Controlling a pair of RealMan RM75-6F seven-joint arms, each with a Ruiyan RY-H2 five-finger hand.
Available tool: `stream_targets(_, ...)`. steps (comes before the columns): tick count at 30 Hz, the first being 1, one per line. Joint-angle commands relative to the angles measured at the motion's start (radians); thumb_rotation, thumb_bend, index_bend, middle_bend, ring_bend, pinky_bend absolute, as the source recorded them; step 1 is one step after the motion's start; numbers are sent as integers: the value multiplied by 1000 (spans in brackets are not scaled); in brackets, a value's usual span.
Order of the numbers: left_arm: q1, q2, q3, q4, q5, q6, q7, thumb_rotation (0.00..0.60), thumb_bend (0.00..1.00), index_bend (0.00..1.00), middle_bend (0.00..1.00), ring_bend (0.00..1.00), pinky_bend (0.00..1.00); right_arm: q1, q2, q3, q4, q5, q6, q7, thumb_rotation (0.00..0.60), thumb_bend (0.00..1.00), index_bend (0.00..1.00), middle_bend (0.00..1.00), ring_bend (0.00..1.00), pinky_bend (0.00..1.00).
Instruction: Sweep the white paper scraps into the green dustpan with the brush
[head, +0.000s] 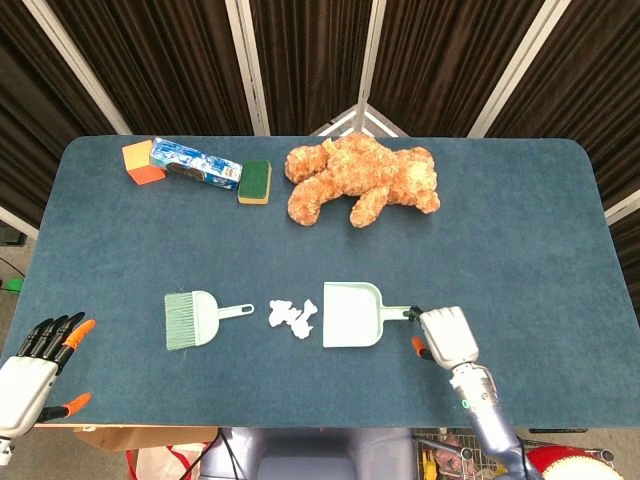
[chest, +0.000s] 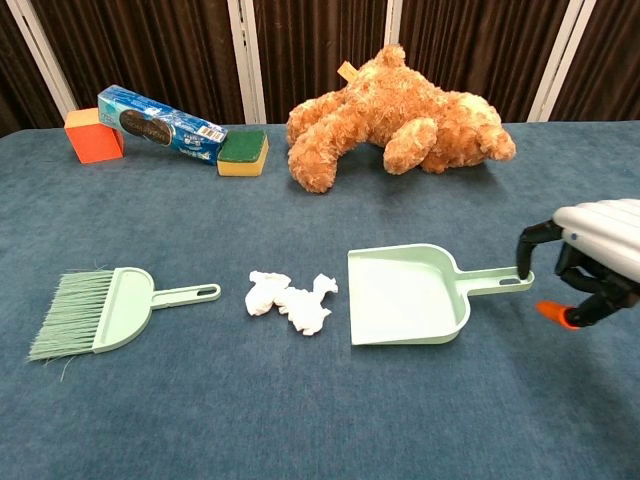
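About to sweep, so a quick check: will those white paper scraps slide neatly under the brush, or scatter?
The paper scraps look crumpled and very light, so they may tumble or scatter rather than slide. The table looks felt-like, which could snag them. Several loose pieces probably won't move together.
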Motion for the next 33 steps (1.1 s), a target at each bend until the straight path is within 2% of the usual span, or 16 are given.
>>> stream_targets(1, 0, 1, 0, -1, -1, 0, -2, 600, 0, 0, 0, 0, 0, 17, -24, 8, 19, 12, 4, -15, 600, 364, 458, 924, 895, 911)
stream_targets(5, 1, 3, 1, -1, 0, 2, -7, 600, 0, 0, 0, 0, 0, 34, -53, 20, 39, 34, 8, -34, 600, 365, 443, 924, 895, 911)
stream_targets(14, 1, 6, 2, 0, -2, 1, -14, 600, 0, 0, 0, 0, 0, 55, -79, 20, 76, 68, 16, -51, 600, 365, 322, 924, 895, 911)
stream_targets(28, 1, 4, 0, -3, -5, -1, -7, 600, 0, 0, 0, 0, 0, 75, -146, 11, 147, 116, 18, -43, 600, 364, 321, 924, 895, 911)
stream_targets(33, 1, 3, 0, -3, -5, -1, -4, 600, 0, 0, 0, 0, 0, 79, -147, 5, 164, 114, 15, -25, 600, 365, 369, 924, 895, 911)
